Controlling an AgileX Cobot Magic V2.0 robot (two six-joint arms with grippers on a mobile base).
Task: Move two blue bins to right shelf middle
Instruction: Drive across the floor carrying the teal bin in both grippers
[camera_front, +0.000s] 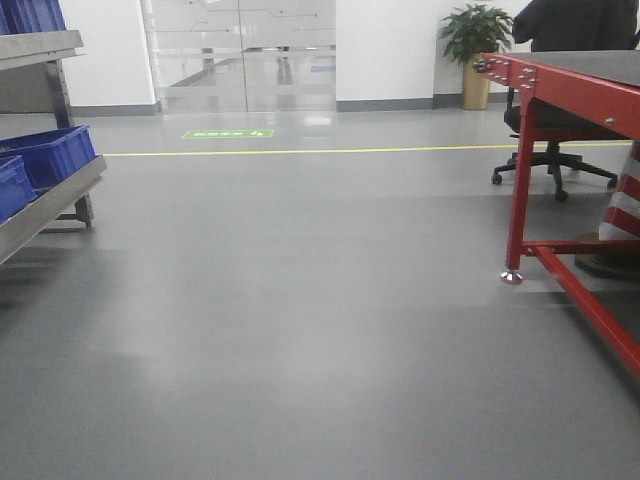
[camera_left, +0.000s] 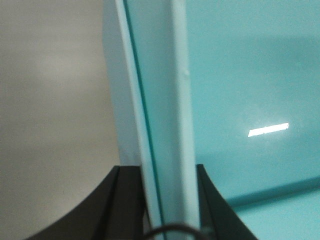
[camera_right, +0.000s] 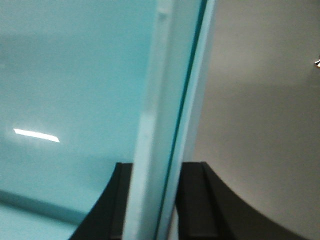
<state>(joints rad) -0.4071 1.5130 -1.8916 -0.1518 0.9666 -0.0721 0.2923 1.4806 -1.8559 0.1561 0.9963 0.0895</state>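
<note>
Though unseen frontally, bin wall seemingly gripped.

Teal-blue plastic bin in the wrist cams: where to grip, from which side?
On the teal-blue plastic bin, take the thin, flat side walls, one per arm: left gripper straddles the left wall, right gripper the right, one finger inside, one outside. Come edge-on over the rim; the wall looks slim enough to fit between the jaws.

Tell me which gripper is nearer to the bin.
Neither; both touch it. The left gripper is shut on one wall of the bin, hollow on its right; the right gripper is shut on a wall, hollow on its left.
</note>
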